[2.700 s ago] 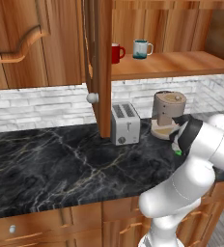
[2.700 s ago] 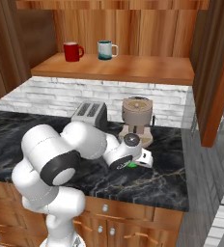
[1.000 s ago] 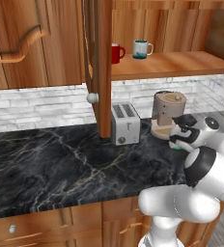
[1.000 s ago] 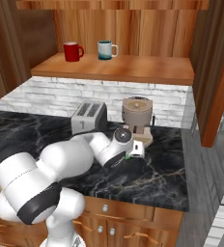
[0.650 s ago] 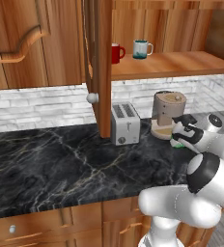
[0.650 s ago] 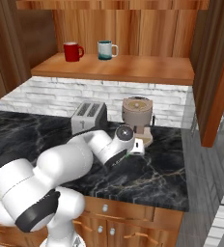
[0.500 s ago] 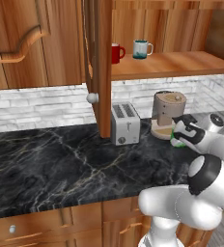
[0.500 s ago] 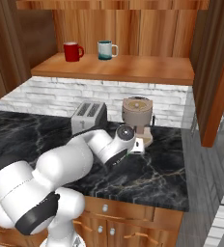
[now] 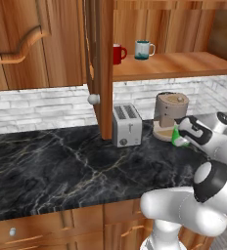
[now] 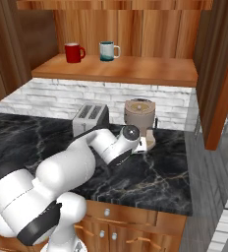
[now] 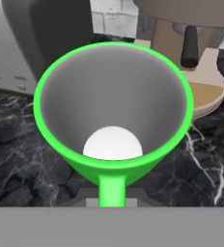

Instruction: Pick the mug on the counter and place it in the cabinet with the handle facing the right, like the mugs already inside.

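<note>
1. The mug [image 11: 113, 113] is in the gripper [image 11: 113, 197], near the coffee machine [image 9: 170, 113] and the toaster [image 9: 126, 125], above the right part of the counter [image 9: 61, 168]. From the left base camera only a small green part of it shows at the hand.
2. The hand camera looks into the open mouth of the mug; the green handle [image 11: 112, 189] points toward the gripper at the bottom of that view. The fingers are closed tight on the mug at the handle side. I cannot tell if they pinch the loop or the wall next to it.
3. I judge the mug to be small, light and stiff. Its glossy surface is probably slippery, so it may turn in the grip.
4. A hold at the handle side leaves the body free, which can swing; a slow move is safer.
5. The cabinet [image 10: 135, 71] shelf already holds the red mug [image 10: 74, 52] and the teal mug [image 10: 107, 50], with handles to the right. There is free space to the right of them.
</note>
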Available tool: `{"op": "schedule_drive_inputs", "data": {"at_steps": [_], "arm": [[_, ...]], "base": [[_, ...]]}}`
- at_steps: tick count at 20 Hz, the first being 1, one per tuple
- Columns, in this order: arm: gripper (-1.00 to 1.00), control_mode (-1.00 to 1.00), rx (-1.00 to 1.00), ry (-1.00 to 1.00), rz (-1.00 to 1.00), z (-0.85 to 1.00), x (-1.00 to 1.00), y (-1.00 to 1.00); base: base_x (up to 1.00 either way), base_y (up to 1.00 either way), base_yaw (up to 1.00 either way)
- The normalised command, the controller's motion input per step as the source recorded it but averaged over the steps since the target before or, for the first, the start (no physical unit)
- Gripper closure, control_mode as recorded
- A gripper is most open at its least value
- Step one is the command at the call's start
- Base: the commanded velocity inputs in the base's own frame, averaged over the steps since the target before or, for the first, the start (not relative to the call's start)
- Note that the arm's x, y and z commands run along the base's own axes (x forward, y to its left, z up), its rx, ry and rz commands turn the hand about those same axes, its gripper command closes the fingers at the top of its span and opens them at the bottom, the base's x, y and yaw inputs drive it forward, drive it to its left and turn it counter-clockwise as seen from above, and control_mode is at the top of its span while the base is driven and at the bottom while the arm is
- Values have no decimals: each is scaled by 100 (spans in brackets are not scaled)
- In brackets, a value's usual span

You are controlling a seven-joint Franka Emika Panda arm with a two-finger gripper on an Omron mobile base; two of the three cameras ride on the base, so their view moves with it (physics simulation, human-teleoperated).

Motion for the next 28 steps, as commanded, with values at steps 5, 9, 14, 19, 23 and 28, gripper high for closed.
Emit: {"op": "schedule_drive_inputs", "data": {"at_steps": [5,9,14,19,23,28], "arm": [[100,-100,1,1,14,16,0,6],[100,-100,2,1,15,16,0,5],[100,-100,0,0,15,18,-2,2],[100,-100,0,0,14,15,-6,6],[100,-100,-1,-3,13,17,-1,3],[100,-100,0,-1,13,20,-6,3]], "base": [[0,0,0],[0,0,0],[0,0,0],[0,0,0],[0,0,0],[0,0,0]]}}
